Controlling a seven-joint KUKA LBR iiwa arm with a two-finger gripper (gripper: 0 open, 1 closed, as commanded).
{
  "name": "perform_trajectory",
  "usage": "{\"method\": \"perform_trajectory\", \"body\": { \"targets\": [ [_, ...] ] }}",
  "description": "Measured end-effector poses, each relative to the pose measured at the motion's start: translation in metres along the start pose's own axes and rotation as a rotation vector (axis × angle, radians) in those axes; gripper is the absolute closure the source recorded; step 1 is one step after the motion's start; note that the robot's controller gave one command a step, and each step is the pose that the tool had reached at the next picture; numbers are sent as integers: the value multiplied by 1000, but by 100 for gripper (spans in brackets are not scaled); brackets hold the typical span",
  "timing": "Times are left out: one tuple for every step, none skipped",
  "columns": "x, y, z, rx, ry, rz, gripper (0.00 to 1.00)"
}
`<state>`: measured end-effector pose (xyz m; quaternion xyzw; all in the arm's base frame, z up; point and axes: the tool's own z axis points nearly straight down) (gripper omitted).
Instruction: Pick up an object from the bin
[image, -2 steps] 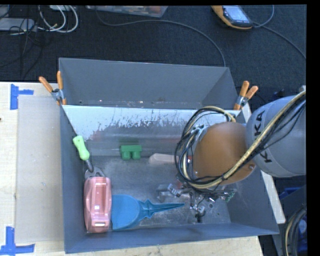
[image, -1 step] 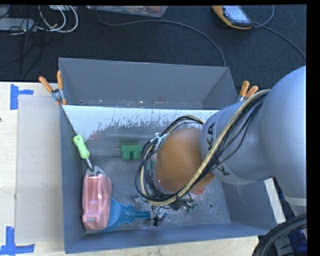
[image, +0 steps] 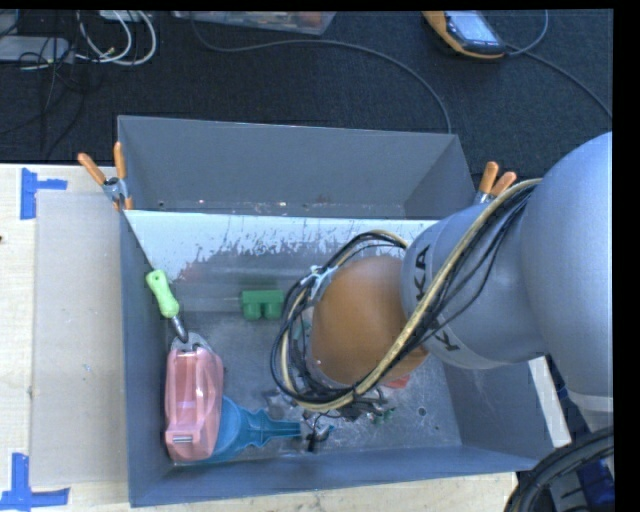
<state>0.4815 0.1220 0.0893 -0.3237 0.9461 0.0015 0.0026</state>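
Down at near side of bin (image: 300, 175), my claw (image: 316, 430) sits by blue scoop (image: 240, 428); can't tell if spread or pinching. I'd line up on its stem, squeeze gently.

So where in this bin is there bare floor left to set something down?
Bare floor runs along the bin's back wall, behind the small green block and green-handled screwdriver; another patch lies in the front right corner, beside the arm. Crowded: front left, where the pink plastic case, blue funnel-shaped piece and gripper meet.
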Motion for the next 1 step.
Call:
{"method": "perform_trajectory", "body": {
  "targets": [
    [0, 0, 0, 0, 0, -1, 100]
  ]
}}
